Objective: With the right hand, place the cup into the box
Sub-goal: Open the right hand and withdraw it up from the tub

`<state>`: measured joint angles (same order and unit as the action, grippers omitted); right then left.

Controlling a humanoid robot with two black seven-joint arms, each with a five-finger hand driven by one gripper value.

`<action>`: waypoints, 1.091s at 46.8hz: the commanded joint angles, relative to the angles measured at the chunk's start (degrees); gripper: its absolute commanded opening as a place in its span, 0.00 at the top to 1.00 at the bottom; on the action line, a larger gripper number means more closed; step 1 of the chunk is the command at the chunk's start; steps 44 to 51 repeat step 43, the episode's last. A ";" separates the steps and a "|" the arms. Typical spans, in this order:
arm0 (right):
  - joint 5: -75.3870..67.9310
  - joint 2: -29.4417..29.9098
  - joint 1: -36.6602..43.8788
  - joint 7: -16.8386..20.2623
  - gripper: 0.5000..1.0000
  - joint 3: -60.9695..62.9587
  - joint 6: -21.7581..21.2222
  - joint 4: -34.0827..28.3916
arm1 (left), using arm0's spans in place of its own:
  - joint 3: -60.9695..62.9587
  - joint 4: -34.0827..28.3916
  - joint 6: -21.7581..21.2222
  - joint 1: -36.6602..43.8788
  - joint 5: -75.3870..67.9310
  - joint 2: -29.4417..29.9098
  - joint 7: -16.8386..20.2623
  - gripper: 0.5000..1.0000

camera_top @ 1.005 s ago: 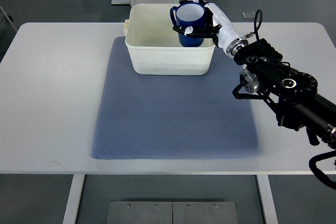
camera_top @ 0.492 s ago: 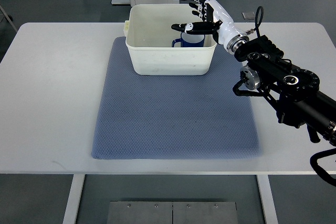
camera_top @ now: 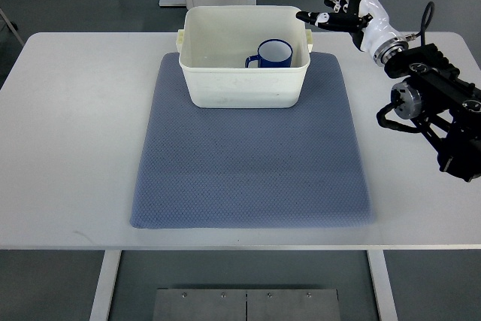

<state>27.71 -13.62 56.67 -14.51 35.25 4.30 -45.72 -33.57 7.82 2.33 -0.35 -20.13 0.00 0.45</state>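
Cup (camera_top: pixel 275 53) is sitting upright inside box (camera_top: pixel 244 56), toward the right side, handle pointing left, blue w/ white interior. It is resting on the box floor, near the right wall, nothing touching it. Placement is judged done: cup is fully contained and stable.

Right hand (camera_top: pixel 342 7) is being held above and to the right of the box, just past its far right corner, clear of the rim. Fingers are spread wide, nothing is gripped; thumb is pointing left toward the box. Open pose fits a release w/ the hand being kept off the box wall so nothing gets knocked.

Box is sitting at the far edge of the grey mat (camera_top: pixel 252 155), which is laid on the white bench (camera_top: pixel 75 133); mat is probably there for grip and cushioning so the box isn't sliding when loaded.

Left arm isn't in view.

Remaining work, as judged: the arm being parked only. Risk is low; only snag would be fingers clipping the box corner if the arm is swung low.
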 commanded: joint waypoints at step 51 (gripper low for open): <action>-4.68 -0.62 -14.83 -3.16 0.00 8.08 -0.61 -6.22 | 0.00 0.00 -0.04 -0.01 0.00 0.00 -0.01 0.00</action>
